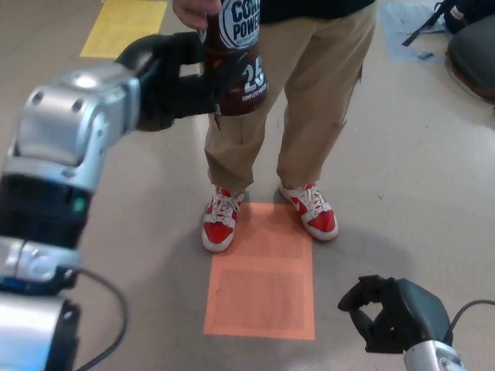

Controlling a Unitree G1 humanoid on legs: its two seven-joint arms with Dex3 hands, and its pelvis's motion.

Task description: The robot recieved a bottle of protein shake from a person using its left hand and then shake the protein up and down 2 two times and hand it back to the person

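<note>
While upright, bottle point(238, 66) in person's hand

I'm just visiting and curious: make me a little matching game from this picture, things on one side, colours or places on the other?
Things:
1. protein shake bottle
2. sneakers
3. floor rectangle
4. right hand

Descriptions:
A. orange
B. red and white
C. low at the picture's bottom right, holding nothing
D. dark brown, between the left hand and a person's hand

Pairs: 1-D, 2-B, 3-A, 4-C
</note>
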